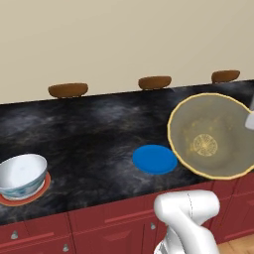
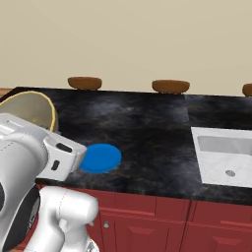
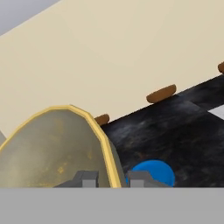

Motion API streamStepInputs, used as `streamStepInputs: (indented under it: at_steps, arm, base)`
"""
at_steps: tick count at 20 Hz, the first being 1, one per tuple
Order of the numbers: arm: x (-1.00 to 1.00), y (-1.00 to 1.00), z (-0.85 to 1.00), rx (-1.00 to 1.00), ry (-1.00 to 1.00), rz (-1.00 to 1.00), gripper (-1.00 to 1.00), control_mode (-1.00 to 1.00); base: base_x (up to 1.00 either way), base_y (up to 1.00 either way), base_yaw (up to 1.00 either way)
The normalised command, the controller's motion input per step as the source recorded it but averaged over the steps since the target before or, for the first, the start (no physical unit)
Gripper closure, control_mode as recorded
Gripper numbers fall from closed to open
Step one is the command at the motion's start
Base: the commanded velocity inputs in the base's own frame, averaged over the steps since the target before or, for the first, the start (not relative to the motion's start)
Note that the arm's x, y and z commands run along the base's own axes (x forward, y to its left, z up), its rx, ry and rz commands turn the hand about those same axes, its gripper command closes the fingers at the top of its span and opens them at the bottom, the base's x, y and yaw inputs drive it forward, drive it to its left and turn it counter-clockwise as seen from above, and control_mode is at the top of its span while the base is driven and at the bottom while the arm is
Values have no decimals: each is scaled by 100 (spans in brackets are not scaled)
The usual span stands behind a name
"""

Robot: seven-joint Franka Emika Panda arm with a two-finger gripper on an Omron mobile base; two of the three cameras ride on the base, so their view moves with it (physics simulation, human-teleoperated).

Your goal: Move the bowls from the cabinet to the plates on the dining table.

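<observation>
My gripper (image 3: pixel 114 179) is shut on the golden rim of the olive-tan bowl (image 1: pixel 211 136), which hangs tilted with its inside facing the base. This bowl (image 3: pixel 48 148) hovers over the dining table (image 1: pixel 99 129), just right of the blue plate (image 1: pixel 155 159), which lies bare. The plate (image 2: pixel 100 158) also shows past my arm, with the bowl (image 2: pixel 32 110) to its left. At the table's left end, the white bowl with a blue pattern (image 1: pixel 21 174) sits upright on the orange-red plate (image 1: pixel 45 184). The cabinet is below the near edge.
Brown stools (image 1: pixel 68 90) (image 1: pixel 154 82) (image 1: pixel 225 76) line the table's far side before a beige wall. A sink (image 2: pixel 226 155) is set into the top at the right. Red drawer fronts (image 1: pixel 109 218) run below the near edge.
</observation>
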Motion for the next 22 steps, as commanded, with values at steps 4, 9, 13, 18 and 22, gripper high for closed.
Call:
streamStepInputs:
  at_steps: [4, 9, 13, 18, 22]
  arm:
    - [0, 0, 0, 0, 0, 0, 100, 100]
    - [0, 0, 0, 0, 0, 0, 100, -100]
    - [11, 0, -2, 0, 1, 0, 100, -100]
    - [33, -7, -19, 5, 5, 1, 100, -100]
    - [38, -14, -25, 7, 6, 2, 100, -100]
  base:
    - [0, 0, 0]
    - [0, 0, 0]
    - [0, 0, 0]
    - [0, 0, 0]
    - [0, 0, 0]
